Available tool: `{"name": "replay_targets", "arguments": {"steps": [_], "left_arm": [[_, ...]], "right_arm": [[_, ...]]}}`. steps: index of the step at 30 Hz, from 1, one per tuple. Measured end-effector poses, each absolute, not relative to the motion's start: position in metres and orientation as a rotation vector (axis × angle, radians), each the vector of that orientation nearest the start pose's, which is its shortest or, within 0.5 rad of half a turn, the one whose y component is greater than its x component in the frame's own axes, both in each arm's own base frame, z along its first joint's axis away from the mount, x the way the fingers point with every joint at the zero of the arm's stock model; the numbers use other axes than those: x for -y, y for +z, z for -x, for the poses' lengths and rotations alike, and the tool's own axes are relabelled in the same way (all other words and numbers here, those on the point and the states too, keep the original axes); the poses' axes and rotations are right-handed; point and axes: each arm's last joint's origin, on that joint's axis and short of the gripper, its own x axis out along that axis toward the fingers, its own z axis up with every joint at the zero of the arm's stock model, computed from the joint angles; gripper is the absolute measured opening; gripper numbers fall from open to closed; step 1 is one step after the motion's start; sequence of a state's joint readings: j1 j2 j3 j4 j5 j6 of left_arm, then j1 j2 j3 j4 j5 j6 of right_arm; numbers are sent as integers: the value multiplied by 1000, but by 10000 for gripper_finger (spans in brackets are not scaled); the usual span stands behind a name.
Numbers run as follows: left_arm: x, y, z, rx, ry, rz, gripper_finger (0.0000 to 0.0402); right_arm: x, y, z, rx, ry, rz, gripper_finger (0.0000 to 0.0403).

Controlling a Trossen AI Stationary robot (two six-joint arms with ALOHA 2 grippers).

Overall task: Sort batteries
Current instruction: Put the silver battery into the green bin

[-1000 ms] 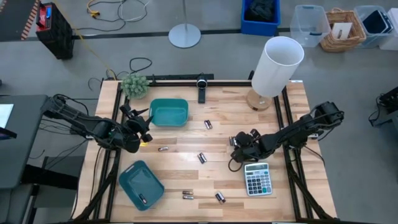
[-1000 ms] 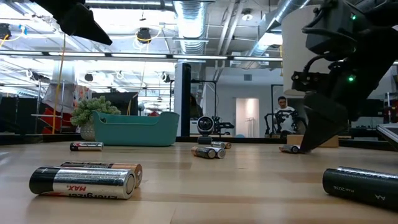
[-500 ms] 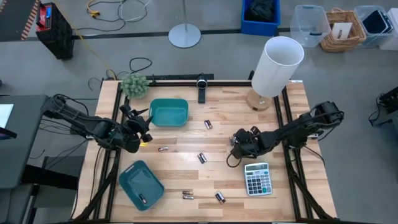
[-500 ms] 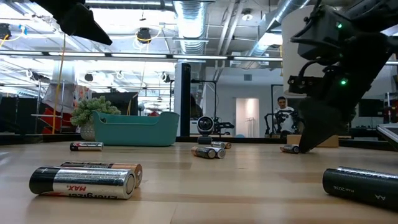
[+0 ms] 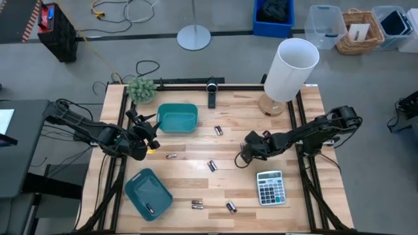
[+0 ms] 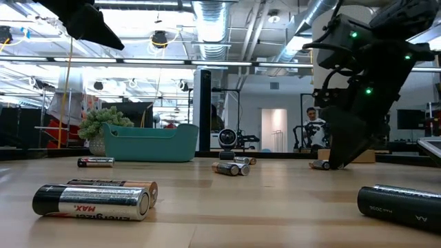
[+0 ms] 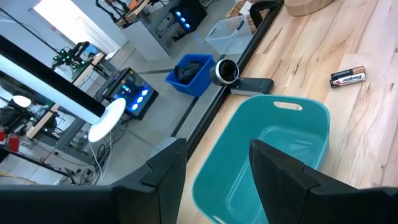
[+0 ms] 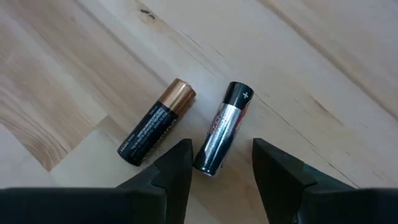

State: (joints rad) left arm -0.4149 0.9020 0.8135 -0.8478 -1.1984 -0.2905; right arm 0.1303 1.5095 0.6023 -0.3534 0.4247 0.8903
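Wooden table (image 5: 189, 166) carries two teal bins (image 5: 177, 119); one battery seems to lie in the nearer bin (image 5: 148, 194), while most batteries (image 5: 212, 166) remain scattered. Right hand (image 8: 217, 171), fingers apart, hovers over a silvery battery (image 8: 223, 127); left hand (image 7: 214, 171) waits open beside the far bin.

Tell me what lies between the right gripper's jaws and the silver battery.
Nothing: in the right wrist view the open right gripper hangs over the silver battery, only bare wood between. A copper-topped battery lies beside it, apart.

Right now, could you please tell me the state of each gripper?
Left gripper: open, empty, over the teal bin.
Right gripper: open, holding nothing, fingers straddling the silver-and-black battery.
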Motion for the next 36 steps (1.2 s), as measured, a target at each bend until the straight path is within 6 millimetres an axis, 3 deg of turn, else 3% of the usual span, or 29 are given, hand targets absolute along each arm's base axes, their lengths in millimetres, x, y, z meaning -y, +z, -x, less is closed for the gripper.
{"name": "replay_targets", "arguments": {"steps": [8, 18, 28, 36], "left_arm": [[37, 286, -150, -544, 801, -426, 169], [37, 286, -150, -544, 801, -426, 169], [37, 286, -150, -544, 801, -426, 169], [37, 286, -150, -544, 802, -425, 169]], "right_arm": [[-5, 121, -231, -1019, -765, -491, 136], [-3, 120, -231, -1025, -758, -489, 70], [-4, 122, -233, -1004, -730, -481, 64], [-2, 135, -232, -932, -716, -482, 62]]}}
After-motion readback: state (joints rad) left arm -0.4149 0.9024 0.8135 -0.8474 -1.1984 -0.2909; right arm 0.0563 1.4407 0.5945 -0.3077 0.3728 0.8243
